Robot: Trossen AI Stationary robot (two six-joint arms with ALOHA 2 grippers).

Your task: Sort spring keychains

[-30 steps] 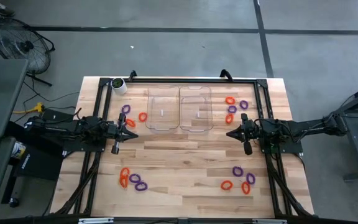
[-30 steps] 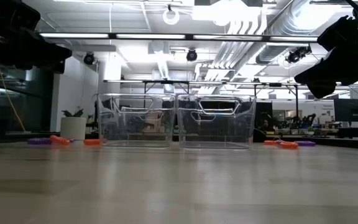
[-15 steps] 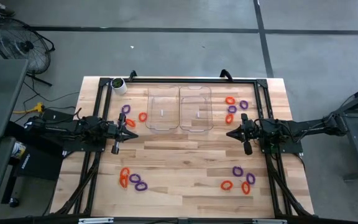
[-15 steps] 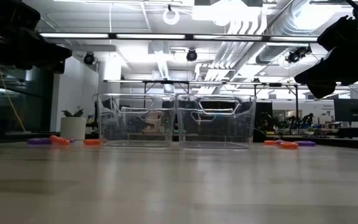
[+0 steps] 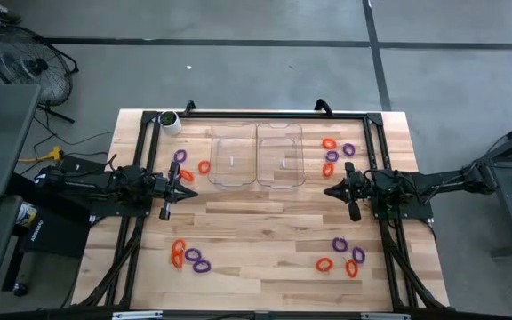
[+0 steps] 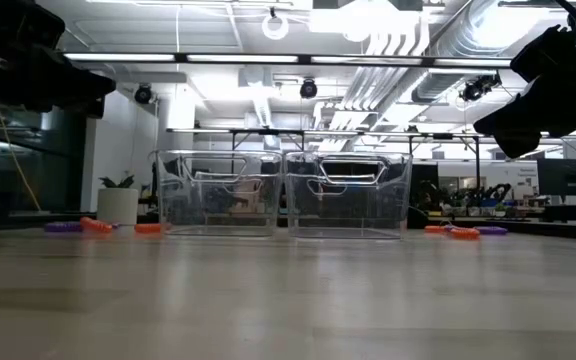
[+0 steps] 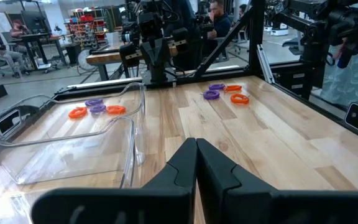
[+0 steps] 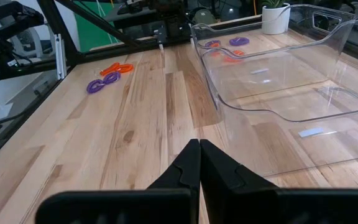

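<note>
8 orange keychains [image 5: 328, 143], 8 purple keychains [image 5: 348, 149], 2 trays [image 5: 235, 156].

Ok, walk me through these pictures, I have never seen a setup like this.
Two dark robot arms work at a wooden table. One camera looks straight down, one sits at table-top height, and one rides on each wrist. From above, the left gripper and right gripper point at each other, jaws shut, holding nothing. Between them, toward the far edge, stand two clear trays, both empty. Small orange and purple spring keychains lie in four loose clusters near the table's corners. A small white pot with a plant stands at the far left.
</note>
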